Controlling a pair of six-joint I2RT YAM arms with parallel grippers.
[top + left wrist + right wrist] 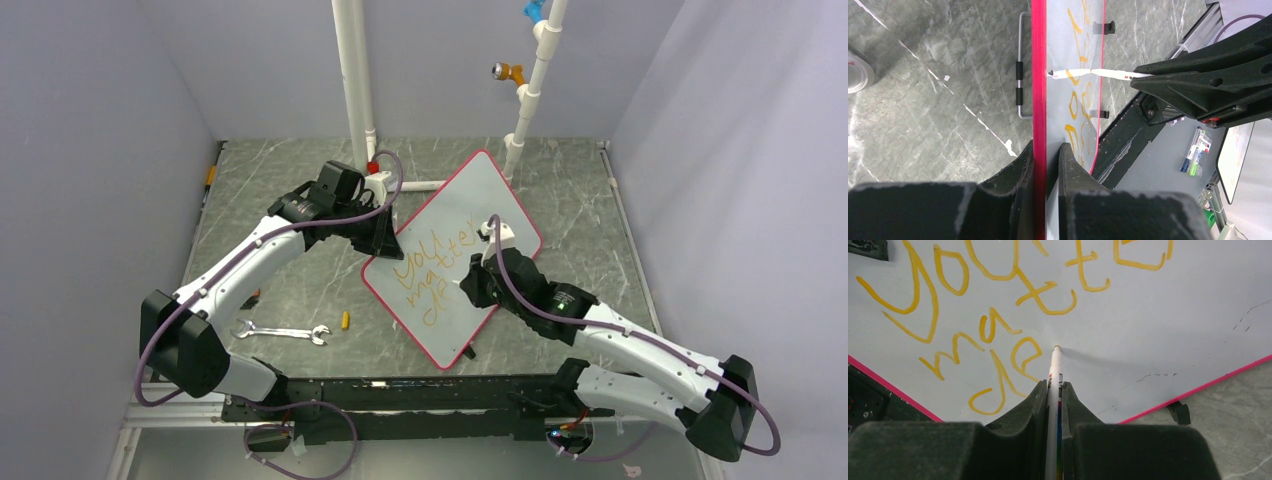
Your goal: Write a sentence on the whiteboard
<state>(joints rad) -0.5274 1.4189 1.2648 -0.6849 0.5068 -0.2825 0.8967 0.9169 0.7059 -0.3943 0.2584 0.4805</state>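
Note:
The whiteboard lies slanted on the table, pale with a thin red rim. Orange-yellow lettering, the sentence, runs in slanted lines over its near half. My left gripper is shut on the board's left edge, one finger on each side of the rim. My right gripper is shut on a white marker. The marker's tip rests at the board's surface just right of the last written letters, as the left wrist view also shows.
A silver wrench and a small orange piece lie on the table left of the board. Two white pipes rise behind it. A small black part sits at the board's near corner.

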